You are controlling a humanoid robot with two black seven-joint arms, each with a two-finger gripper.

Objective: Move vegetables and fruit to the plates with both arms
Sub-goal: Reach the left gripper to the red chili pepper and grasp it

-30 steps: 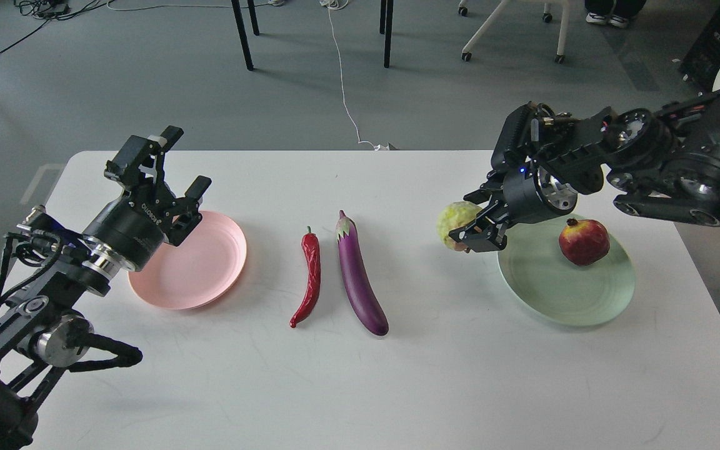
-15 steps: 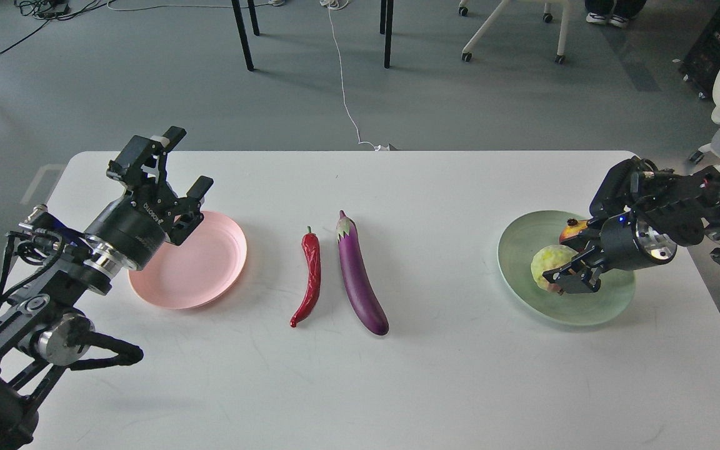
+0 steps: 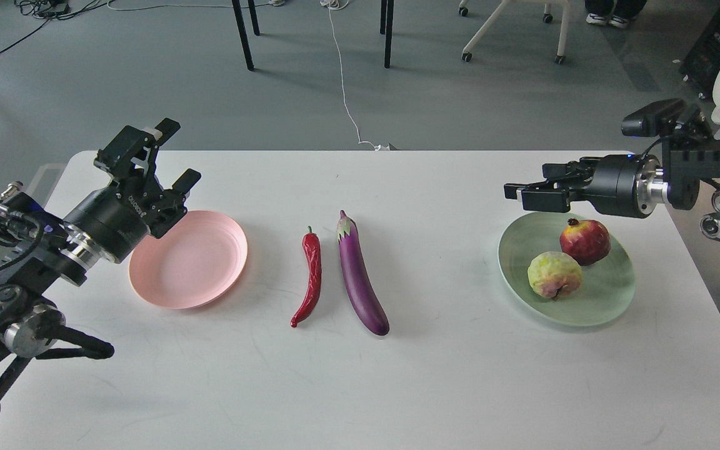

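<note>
Eggplant (image 3: 361,275) crowds chili (image 3: 309,276).

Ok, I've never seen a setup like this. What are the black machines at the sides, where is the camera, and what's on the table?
The single picture comes from the robot's own head, looking down at a white table. The black machines are its two arms. The left hand hovers open by an empty pink plate. The right hand is above a green plate holding a pomegranate and a yellow-green fruit; it is open too. A red chili and a purple eggplant lie side by side in the middle. Neither hand holds anything.
</note>
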